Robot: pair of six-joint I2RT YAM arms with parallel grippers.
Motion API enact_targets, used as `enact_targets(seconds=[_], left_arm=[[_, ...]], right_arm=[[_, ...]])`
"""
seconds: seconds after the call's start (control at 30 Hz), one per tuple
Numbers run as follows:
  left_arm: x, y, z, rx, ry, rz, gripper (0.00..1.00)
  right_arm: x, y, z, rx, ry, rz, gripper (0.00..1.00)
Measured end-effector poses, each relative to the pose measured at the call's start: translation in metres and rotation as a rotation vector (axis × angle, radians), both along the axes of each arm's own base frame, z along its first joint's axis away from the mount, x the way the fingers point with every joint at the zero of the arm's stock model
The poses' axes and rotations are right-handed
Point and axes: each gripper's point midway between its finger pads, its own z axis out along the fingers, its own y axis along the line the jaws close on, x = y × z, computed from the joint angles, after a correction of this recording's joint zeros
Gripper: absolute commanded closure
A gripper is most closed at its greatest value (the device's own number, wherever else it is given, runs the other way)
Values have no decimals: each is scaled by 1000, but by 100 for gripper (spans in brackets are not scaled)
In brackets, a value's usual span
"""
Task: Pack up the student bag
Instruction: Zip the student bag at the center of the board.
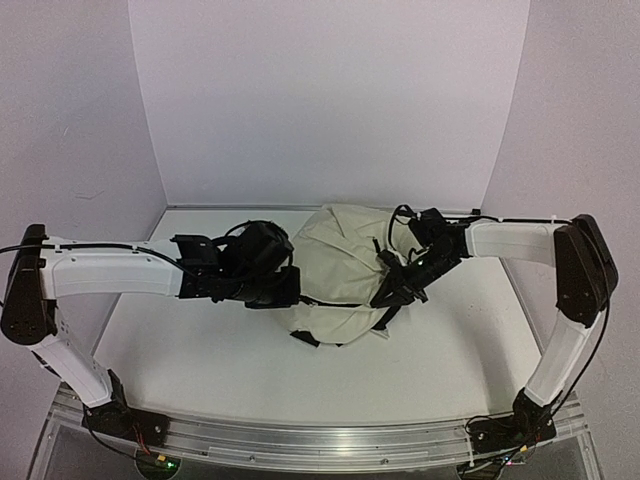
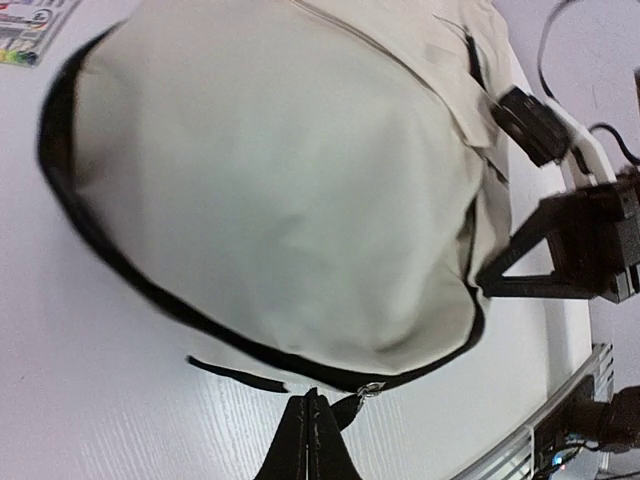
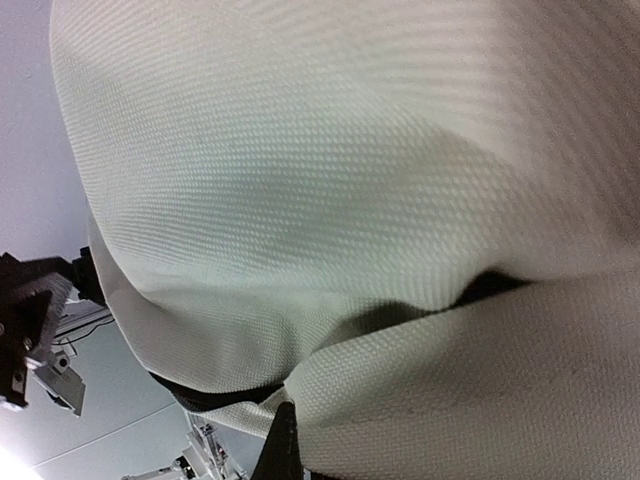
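The student bag (image 1: 345, 262), cream fabric with black trim, lies bulging in the middle of the table. My left gripper (image 1: 298, 298) is at its near left edge. In the left wrist view its fingers (image 2: 312, 405) are pressed together at the black zipper line, and the black tab of the metal zipper pull (image 2: 372, 390) runs in at them. My right gripper (image 1: 388, 292) presses on the bag's right side (image 2: 280, 180). In the right wrist view one dark fingertip (image 3: 283, 445) shows, with a fold of the bag's cloth (image 3: 350, 180) drawn over the other.
A colourful printed card (image 2: 28, 30) lies on the table beyond the bag. White walls (image 1: 330, 100) close in the back and both sides. An aluminium rail (image 1: 320, 440) runs along the near edge by the arm bases.
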Motion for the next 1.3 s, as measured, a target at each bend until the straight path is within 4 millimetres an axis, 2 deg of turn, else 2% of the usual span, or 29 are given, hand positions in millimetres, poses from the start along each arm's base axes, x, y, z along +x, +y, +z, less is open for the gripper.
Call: enact_targets(seconds=[0.13, 0.23, 0.33, 0.47, 0.5, 0.6, 0.67, 0.7, 0.73, 0.83, 0.9, 0.97, 1.07, 1.1, 1.2, 1.3], left_arm=[[10, 30, 1, -2, 5, 93, 100], [13, 40, 2, -18, 7, 124, 100], [11, 38, 3, -34, 7, 108, 100], [6, 20, 10, -88, 6, 18, 100], [5, 13, 11, -102, 6, -11, 100], [7, 2, 5, -106, 19, -61, 100], [9, -9, 2, -118, 33, -89, 100], [11, -15, 2, -128, 37, -101, 100], [13, -21, 1, -137, 42, -114, 100], [13, -32, 2, -168, 46, -144, 100], [13, -34, 3, -178, 47, -149, 100], [14, -36, 6, -192, 42, -152, 100], [17, -36, 8, -206, 47, -144, 98], [17, -35, 8, -210, 51, -141, 91], [17, -35, 8, -224, 65, -140, 62], [17, -36, 8, -238, 73, -145, 49]], right_arm=[[7, -29, -5, -48, -21, -30, 100], [12, -47, -4, -71, -45, -34, 100], [17, -66, -6, -106, -76, -29, 100], [29, -90, -7, -172, -150, -3, 99], [33, -96, -7, -196, -177, 9, 89], [42, -117, -5, -274, -254, 30, 47], [45, -126, 8, -287, -325, 44, 30], [47, -129, 21, -281, -380, 48, 25], [47, -130, 36, -273, -440, 53, 24], [39, -119, 92, -214, -672, 97, 24], [27, -103, 120, -177, -797, 151, 25], [9, -78, 137, -135, -897, 239, 27], [-17, -37, 135, -91, -969, 387, 27], [-23, -27, 128, -89, -971, 430, 27], [-33, -6, 105, -104, -960, 527, 27], [-34, 4, 88, -125, -949, 580, 27]])
